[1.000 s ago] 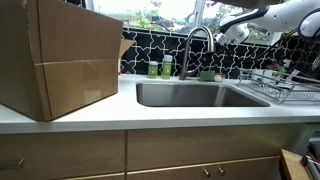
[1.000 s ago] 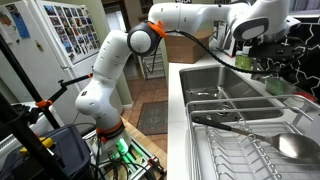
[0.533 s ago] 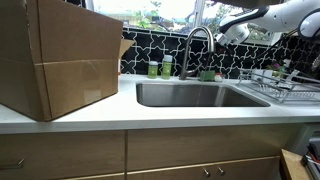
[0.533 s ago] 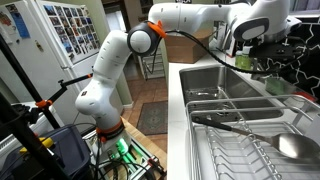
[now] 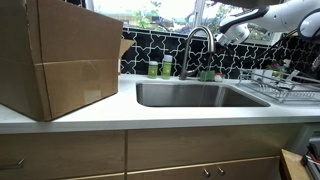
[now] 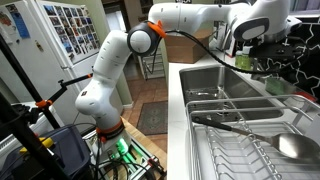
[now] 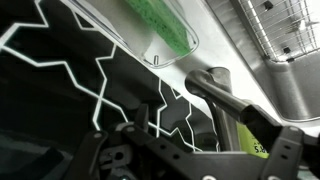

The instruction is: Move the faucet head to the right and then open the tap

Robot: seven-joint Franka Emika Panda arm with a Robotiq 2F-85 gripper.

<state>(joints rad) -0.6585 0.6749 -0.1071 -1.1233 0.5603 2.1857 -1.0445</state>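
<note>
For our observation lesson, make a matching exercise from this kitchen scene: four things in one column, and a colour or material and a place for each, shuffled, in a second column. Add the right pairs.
Things:
1 cardboard box
2 faucet
3 bottles
4 dish rack

Descriptions:
A silver, arching over the sink
B green, by the tiled wall behind the sink
C brown, on the counter at the picture's left side
D metal wire, at the picture's right edge

Pairs: 1-C; 2-A; 3-B; 4-D
</note>
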